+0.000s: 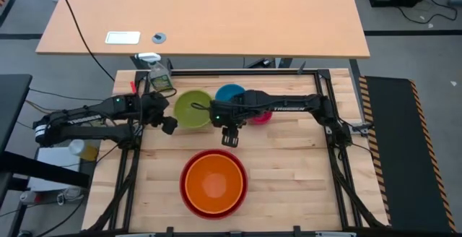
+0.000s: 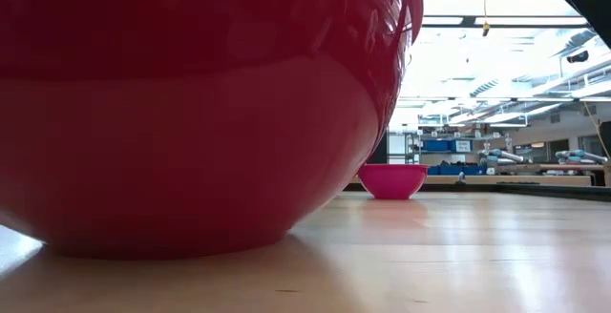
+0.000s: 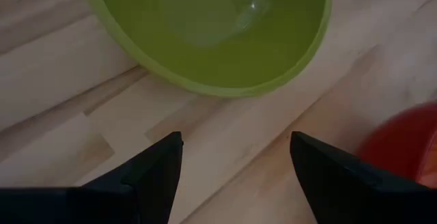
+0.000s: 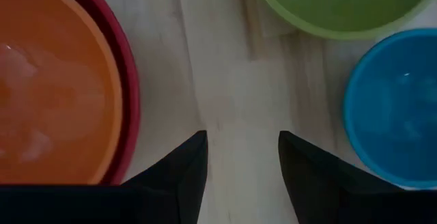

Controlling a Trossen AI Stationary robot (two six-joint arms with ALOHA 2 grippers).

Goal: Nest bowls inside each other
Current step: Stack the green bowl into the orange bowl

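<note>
The orange bowl (image 1: 214,181) sits nested inside the red bowl (image 1: 186,194) near the table's front; the red bowl (image 2: 191,103) fills the low view. The yellow-green bowl (image 1: 192,108), blue bowl (image 1: 229,93) and pink bowl (image 2: 392,180) stand separately on the wood farther back, the pink one mostly under the right arm in the high view. My right gripper (image 1: 230,137) hangs open above bare wood between the nested pair and the yellow-green bowl. My left gripper (image 1: 170,126) stands open just left of the yellow-green bowl (image 3: 212,33), touching nothing.
A green spray bottle (image 1: 159,74) stands at the table's far left corner. Black frame rails (image 1: 339,157) run along the table's sides. Bare wood lies right of the nested bowls (image 1: 289,179).
</note>
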